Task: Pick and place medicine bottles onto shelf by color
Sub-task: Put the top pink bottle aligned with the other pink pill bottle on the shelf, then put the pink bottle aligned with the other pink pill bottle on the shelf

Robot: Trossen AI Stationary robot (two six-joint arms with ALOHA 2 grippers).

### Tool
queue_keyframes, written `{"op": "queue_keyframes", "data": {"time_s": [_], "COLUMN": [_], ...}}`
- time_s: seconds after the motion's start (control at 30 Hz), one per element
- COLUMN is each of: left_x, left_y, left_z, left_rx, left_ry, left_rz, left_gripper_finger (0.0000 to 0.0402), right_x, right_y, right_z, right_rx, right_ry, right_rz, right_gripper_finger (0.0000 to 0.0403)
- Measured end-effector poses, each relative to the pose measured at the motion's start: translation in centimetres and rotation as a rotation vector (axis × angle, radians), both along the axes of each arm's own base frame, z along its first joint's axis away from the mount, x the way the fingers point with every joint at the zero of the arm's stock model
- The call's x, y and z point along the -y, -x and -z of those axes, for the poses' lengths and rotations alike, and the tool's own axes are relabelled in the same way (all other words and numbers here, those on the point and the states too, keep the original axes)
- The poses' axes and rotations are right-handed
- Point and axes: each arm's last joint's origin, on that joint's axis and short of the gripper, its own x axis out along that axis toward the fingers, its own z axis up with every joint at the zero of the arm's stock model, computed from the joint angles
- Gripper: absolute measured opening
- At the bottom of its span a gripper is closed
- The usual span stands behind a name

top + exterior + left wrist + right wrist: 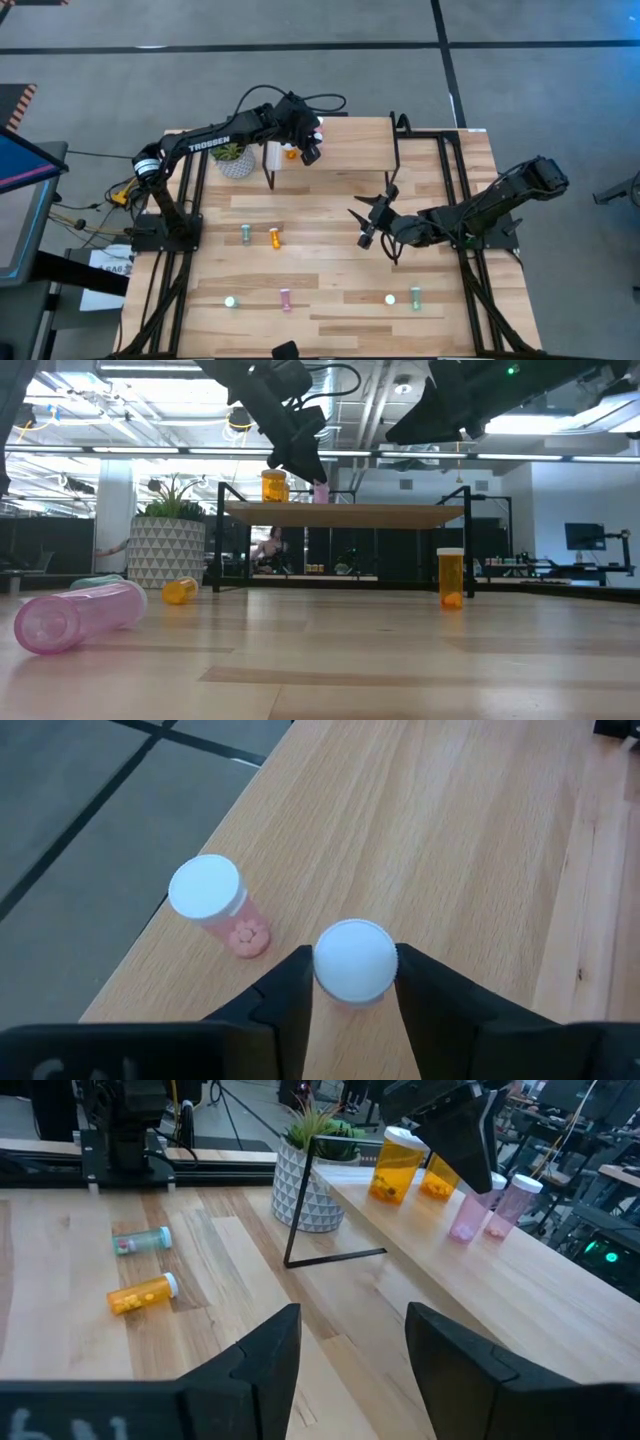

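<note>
left gripper (354, 982) seemingly flanks pink bottle (353, 960) on shelf (470, 830).

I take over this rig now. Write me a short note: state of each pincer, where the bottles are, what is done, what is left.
Left pincer: over the shelf, fingers either side of a standing pink bottle; grip or release unclear.
Right pincer: open, empty, above mid-table.
Done: two orange bottles and two pink ones stand on the shelf, grouped by color.
Left: bottles on the table, including an orange one and a teal one lying side by side, plus four along the near edge.
</note>
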Motion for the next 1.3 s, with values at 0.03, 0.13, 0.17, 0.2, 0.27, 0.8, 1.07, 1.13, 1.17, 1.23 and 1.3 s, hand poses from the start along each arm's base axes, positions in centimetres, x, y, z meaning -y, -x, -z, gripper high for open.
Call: {"op": "queue_keyframes", "data": {"time_s": [0.03, 0.13, 0.17, 0.2, 0.27, 0.8, 1.07, 1.13, 1.17, 1.23, 1.3], "left_x": [0.0, 0.1, 0.1, 0.1, 0.1, 1.4, 7.2, 9.2, 10.2, 12.3, 14.4], "left_y": [0.0, 0.0, 0.0, 0.0, 0.0, -0.4, 2.4, 3.4, 4.0, 5.0, 5.9], "left_z": [0.0, 0.0, 0.0, 0.0, 0.0, -3.8, -7.9, -7.8, -7.6, -6.8, -5.7], "left_rx": [0.0, 0.0, 0.0, 0.0, 0.001, 0.022, 0.096, 0.111, 0.119, 0.121, 0.123], "left_ry": [0.0, 0.0, 0.0, 0.0, 0.0, -0.067, -0.104, -0.081, -0.062, -0.008, 0.047], "left_rz": [0.001, 0.002, 0.002, 0.002, 0.002, 0.076, 0.196, 0.223, 0.233, 0.255, 0.269], "left_gripper_finger": [0.0136, 0.0153, 0.0157, 0.0161, 0.0167, 0.0192, 0.0193, 0.0193, 0.0193, 0.0193, 0.0193], "right_x": [0.0, 0.0, 0.0, 0.0, 0.0, 0.0, -0.1, -0.1, -0.2, -0.4, -0.6], "right_y": [0.0, 0.0, 0.0, 0.0, 0.0, 0.0, 0.0, 0.0, 0.0, 0.1, 0.2], "right_z": [0.0, 0.0, 0.0, 0.0, 0.0, 0.0, 0.1, 0.0, 0.0, -0.1, -0.4], "right_rx": [0.0, 0.0, 0.0, 0.0, 0.0, 0.001, -0.009, -0.004, 0.001, 0.011, 0.019], "right_ry": [0.0, 0.0, -0.001, -0.001, -0.001, -0.002, 0.002, 0.0, -0.001, -0.003, -0.005], "right_rz": [0.0, 0.0, 0.0, 0.0, 0.0, 0.0, -0.003, -0.004, -0.008, -0.017, -0.028], "right_gripper_finger": [0.0205, 0.0205, 0.0205, 0.0205, 0.0204, 0.0205, 0.0203, 0.0204, 0.0204, 0.0205, 0.0206]}}
